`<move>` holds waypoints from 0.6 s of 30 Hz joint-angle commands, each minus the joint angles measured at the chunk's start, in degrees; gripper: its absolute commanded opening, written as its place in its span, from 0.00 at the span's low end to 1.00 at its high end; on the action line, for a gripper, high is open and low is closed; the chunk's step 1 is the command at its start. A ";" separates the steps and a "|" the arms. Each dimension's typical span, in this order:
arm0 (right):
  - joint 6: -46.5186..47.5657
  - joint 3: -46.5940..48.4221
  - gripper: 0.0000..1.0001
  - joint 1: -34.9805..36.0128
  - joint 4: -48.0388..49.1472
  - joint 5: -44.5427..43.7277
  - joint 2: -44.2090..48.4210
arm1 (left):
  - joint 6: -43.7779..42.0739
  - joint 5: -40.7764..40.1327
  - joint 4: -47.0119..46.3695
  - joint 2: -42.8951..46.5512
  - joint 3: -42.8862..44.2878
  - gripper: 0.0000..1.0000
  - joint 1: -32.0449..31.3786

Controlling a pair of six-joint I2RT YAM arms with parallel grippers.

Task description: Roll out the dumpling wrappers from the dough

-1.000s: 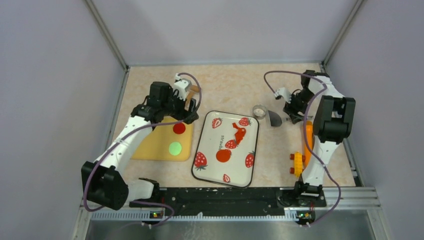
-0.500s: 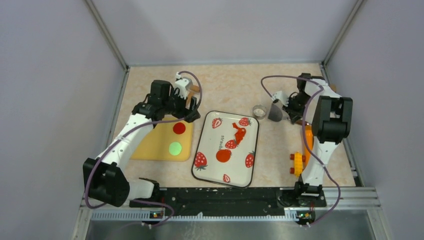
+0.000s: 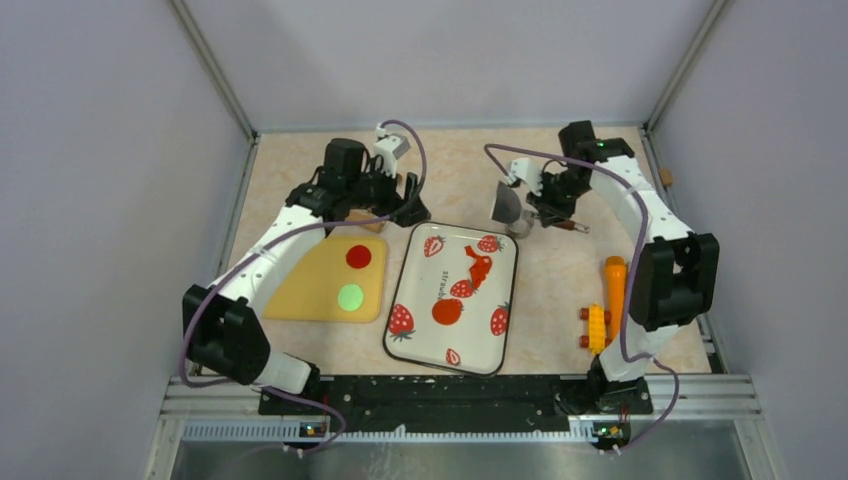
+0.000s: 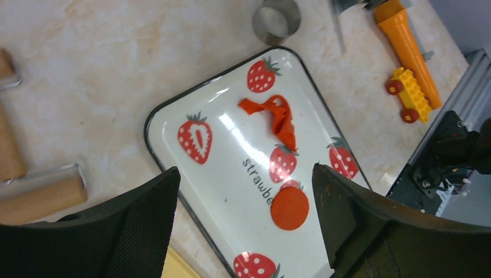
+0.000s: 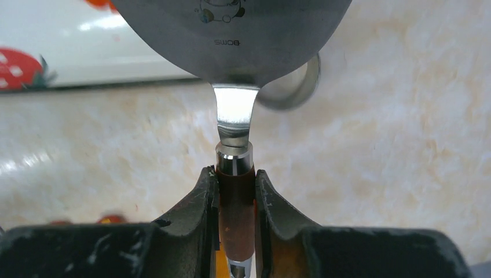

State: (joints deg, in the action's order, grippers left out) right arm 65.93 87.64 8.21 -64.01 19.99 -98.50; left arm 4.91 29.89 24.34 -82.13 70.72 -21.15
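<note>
Now right claw [image 5: 236,180] pinches the spatula [image 5: 231,35], left claw [image 4: 244,174] wide, empty — blade may clip the ring cutter [image 5: 296,87] at its five o'clock.

A glossy white rectangular tray [image 4: 231,139] printed with strawberries carries black lettering, "strawbe", running diagonally in the gap between the spread fingers of the left gripper [image 4: 243,176]. A round orange-red clay disc [image 4: 289,208] covers the word's end. Just past the tips of the right gripper [image 5: 234,174], the blade of a rounded steel scraper [image 5: 231,23] bears tiny stamped letters, roughly "SWOB", under an emblem too small to read.
</note>
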 commanded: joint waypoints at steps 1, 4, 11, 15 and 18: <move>-14.16 3.49 0.00 7.79 6.15 4.48 0.97 | -0.64 6.20 -2.47 -3.44 7.71 0.86 -3.51; -21.37 4.71 0.00 11.84 10.39 3.27 0.23 | 0.19 8.06 -0.42 -6.78 12.48 0.86 -4.16; -22.73 6.80 0.00 18.52 10.97 1.98 0.35 | 9.88 3.49 -1.73 -11.69 15.64 0.86 -3.30; -24.40 6.68 0.00 19.29 11.82 2.05 1.19 | 12.84 4.49 -3.41 -13.75 15.66 0.80 -3.24; -24.36 6.59 0.00 19.38 11.59 3.17 2.02 | 14.12 5.26 -4.34 -14.60 14.83 0.72 -3.21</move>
State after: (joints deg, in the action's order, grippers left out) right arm 43.38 91.64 27.18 -54.39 21.15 -98.89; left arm 15.25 33.80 23.46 -96.20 84.49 -24.36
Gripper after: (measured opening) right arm 0.199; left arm 0.766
